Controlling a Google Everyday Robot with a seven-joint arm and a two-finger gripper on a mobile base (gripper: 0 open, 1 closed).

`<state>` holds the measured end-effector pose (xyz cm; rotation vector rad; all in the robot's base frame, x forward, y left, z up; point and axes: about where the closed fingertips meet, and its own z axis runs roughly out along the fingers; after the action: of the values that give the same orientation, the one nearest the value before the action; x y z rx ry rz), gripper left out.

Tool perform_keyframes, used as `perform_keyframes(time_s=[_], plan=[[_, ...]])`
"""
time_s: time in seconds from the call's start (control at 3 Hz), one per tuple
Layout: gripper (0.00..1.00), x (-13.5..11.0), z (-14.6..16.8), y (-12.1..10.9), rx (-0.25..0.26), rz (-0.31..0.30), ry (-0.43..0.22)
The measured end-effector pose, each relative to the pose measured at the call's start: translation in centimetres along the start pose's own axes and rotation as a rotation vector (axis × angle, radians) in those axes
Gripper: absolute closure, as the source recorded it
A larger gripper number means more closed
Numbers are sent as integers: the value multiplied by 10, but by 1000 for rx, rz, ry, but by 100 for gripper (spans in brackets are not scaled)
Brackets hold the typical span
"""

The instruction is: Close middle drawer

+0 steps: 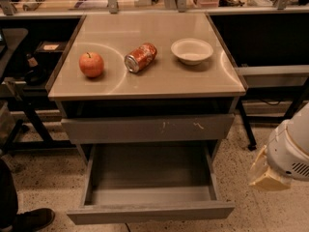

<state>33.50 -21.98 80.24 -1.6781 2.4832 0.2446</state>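
The middle drawer [149, 210] is pulled far out of the grey cabinet. Its plain grey front faces me near the bottom edge, and its grey box interior [149, 170] holds nothing. Above it, the drawer front with white scratch marks [147, 128] stands out a little from the cabinet. My gripper [264, 174] is the tan end of the white arm at the right edge, right of the open drawer, level with its right side and apart from it.
On the cabinet top [145, 79] lie a red apple [91, 64], a tipped orange can [140, 57] and a white bowl [192, 50]. Dark table frames stand at left and right. A shoe [29, 219] shows at bottom left on the speckled floor.
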Motion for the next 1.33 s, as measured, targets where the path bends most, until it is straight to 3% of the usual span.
perform_keyframes(time_s=[0.33, 0.67, 1.0, 1.33], plan=[[100, 0, 0, 0, 0, 0, 0], [100, 5, 19, 2, -30, 18, -7], [100, 16, 70, 10, -69, 69, -26], [100, 20, 119, 9, -76, 102, -64]])
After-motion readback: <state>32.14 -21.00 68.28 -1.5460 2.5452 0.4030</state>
